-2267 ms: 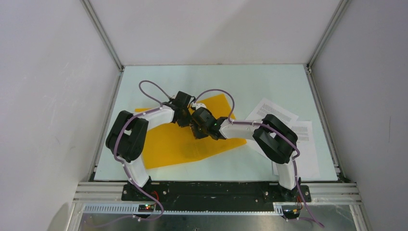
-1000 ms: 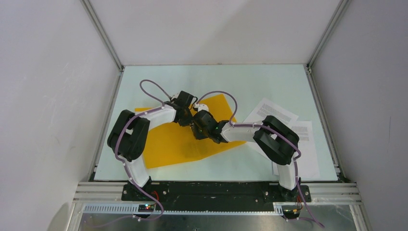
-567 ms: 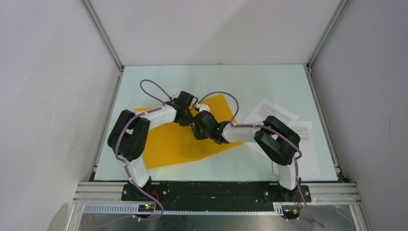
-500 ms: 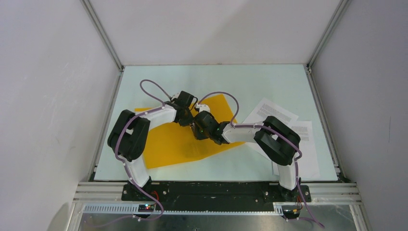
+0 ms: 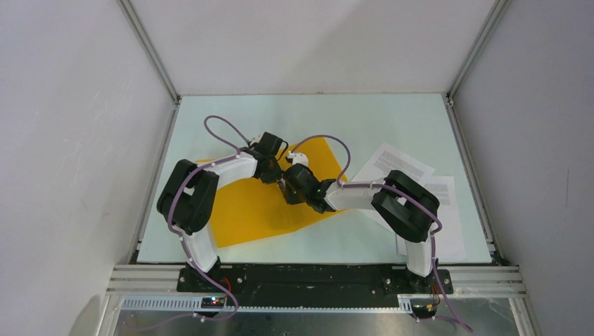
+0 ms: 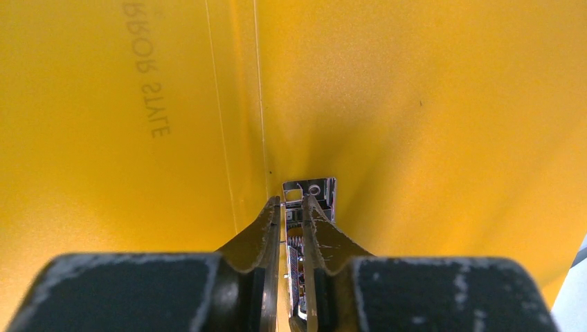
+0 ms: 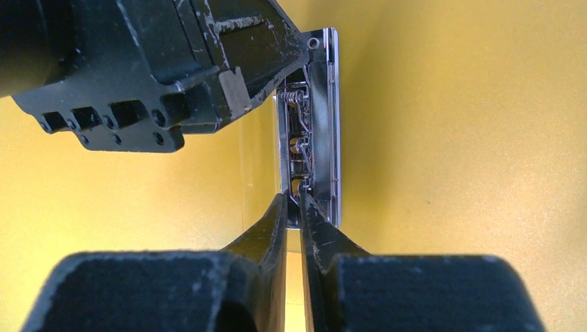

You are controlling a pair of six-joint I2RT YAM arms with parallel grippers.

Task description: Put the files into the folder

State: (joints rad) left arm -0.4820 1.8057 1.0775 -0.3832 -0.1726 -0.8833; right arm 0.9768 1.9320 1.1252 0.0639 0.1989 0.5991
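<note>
Folder clip (image 6: 325,197) in left gripper (image 6: 291,200)

The flat orange-yellow plastic folder (image 5: 245,210) lies open on the pale flat table (image 5: 378,119), beneath both claws. The left claw (image 6: 292,202) and the right claw (image 7: 294,199) meet almost tip to tip over the folder's middle, the left one farther back and the right one nearer the bases. The small shiny metal clip (image 6: 315,188) sits on the folder's inner face, just right of the fold lines ahead of the left claw. It reaches in between that claw's fingertips and lies directly ahead of the right claw's tips. The thin white printed paper sheets (image 5: 438,192) overlap one another on the table, right of the folder and behind the right claw.
</note>
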